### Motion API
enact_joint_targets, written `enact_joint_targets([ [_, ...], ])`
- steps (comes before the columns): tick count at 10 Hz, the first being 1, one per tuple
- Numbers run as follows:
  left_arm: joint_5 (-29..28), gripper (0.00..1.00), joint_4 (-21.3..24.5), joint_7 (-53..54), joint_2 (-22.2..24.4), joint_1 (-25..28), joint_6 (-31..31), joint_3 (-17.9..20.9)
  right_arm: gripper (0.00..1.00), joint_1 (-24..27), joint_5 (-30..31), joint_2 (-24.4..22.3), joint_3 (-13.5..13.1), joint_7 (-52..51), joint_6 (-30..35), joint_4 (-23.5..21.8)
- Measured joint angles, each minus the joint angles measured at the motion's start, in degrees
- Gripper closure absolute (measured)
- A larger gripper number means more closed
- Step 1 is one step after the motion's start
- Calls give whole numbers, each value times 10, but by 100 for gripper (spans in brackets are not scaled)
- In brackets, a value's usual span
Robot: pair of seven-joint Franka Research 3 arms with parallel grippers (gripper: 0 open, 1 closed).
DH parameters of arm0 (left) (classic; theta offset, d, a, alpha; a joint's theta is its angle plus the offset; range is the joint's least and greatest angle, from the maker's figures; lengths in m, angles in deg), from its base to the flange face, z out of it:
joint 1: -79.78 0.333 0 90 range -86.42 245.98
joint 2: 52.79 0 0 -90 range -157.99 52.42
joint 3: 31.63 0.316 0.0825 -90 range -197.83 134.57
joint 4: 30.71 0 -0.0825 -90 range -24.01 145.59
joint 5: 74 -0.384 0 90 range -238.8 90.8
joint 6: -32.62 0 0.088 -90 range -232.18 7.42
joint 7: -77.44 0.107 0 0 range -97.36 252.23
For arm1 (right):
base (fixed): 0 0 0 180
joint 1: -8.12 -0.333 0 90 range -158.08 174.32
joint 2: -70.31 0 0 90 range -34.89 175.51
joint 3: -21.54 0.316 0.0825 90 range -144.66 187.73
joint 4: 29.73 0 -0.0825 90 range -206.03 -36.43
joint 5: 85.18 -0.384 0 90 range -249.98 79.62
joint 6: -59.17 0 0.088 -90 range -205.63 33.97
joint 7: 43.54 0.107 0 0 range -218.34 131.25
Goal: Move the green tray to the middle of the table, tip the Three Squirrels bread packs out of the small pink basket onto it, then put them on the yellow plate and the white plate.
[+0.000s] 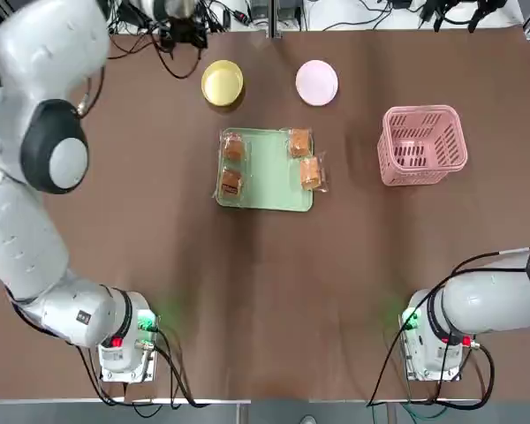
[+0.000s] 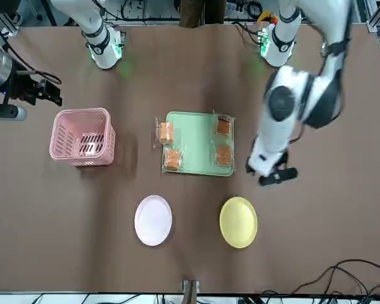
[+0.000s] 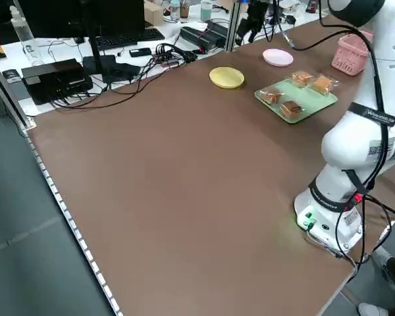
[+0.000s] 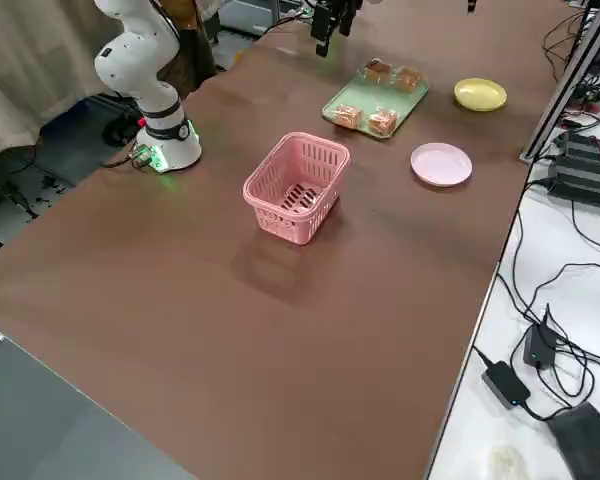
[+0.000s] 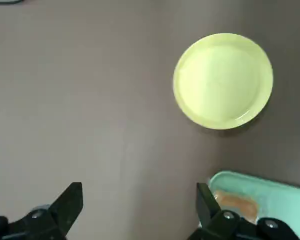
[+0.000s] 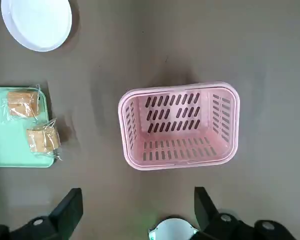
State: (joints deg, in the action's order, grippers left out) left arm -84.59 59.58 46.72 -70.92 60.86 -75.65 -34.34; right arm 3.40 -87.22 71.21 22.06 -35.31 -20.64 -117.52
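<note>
Left gripper (image 5: 137, 210) is what you are working with now: its jaws stand wide apart and hold nothing, hanging above bare table (image 1: 159, 230) on the left of the green tray (image 1: 267, 172), near the tray's far left corner and just short of the yellow plate (image 1: 222, 82). Judging by the layout, your step in hand is the first pick, so bring that gripper down squarely over the nearest pack, straddle the bread rather than the loose film edge, close gently, and lift straight up before you carry it the short way to the yellow plate. Moving rightward from there, the green tray sits mid-table with the four Three Squirrels bread packs (image 1: 233, 147) on it: two along its left side, one at its far right corner, and one hanging over its right rim. Beyond the tray's far right corner lies the white plate (image 1: 317, 81), bare like the yellow one. Well to the tray's right stands the small pink basket (image 1: 422, 145), upright and empty. Right gripper (image 6: 137, 212) hovers high over that basket, its fingers spread and empty; you can leave it parked.
</note>
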Motion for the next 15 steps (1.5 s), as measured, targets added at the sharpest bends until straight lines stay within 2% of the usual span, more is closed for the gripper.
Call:
enact_joint_targets([
  [2,35,0,1,85,54,46,56,0,2,-2,0,0,0,0,-4,0],
  [4,64,0,3,139,92,96,85,0,2,-8,0,0,0,0,-7,0],
  [6,88,0,2,200,109,130,89,0,3,-16,0,1,1,0,-19,-4],
  [8,107,0,1,273,111,154,89,0,3,-39,0,9,1,1,-80,-35],
  [10,120,0,1,282,112,157,89,-1,4,-59,0,41,2,13,-133,-60],
  [12,124,0,2,282,112,157,91,-2,4,-98,0,89,2,72,-191,-69],
  [15,124,0,31,282,100,154,83,-3,4,-152,0,155,3,148,-262,-74],
])
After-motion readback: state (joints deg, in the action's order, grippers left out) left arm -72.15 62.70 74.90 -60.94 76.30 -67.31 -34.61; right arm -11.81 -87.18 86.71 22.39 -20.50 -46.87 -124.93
